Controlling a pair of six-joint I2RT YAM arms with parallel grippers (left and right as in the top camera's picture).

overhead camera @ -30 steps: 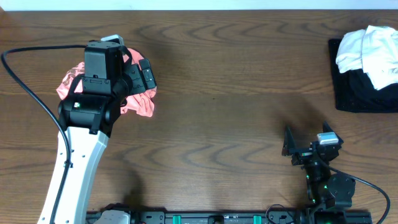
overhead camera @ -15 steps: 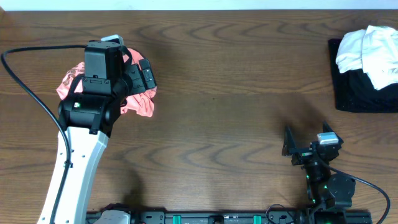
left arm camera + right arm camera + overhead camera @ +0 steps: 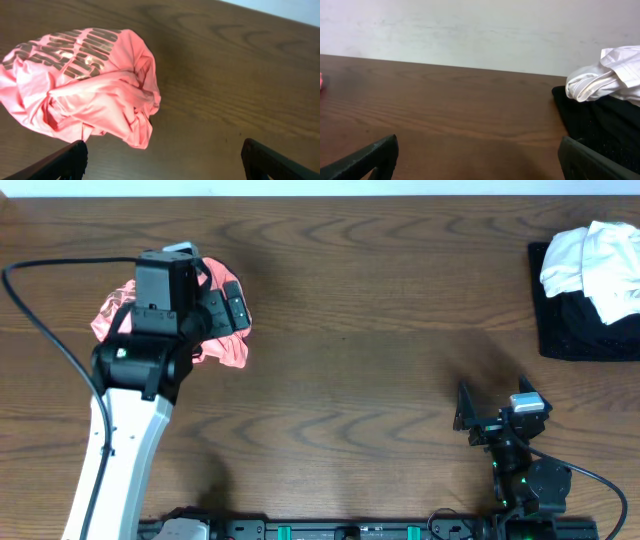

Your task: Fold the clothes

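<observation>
Left claw (image 3: 165, 163) is hovering wide open and empty above the crumpled coral-pink shirt (image 3: 85, 85) at ten o'clock on the counter (image 3: 350, 330); right claw (image 3: 477, 156) is gaping empty at five o'clock.

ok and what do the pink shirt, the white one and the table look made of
Pink shirt: thin soft knit, probably cotton jersey, matte, crumpled in loose folds; its lettering looks slightly shiny. White T-shirt: similar thin matte fabric, bunched in soft creases. Table: dark wood or wood-look laminate, smooth with visible grain.
</observation>
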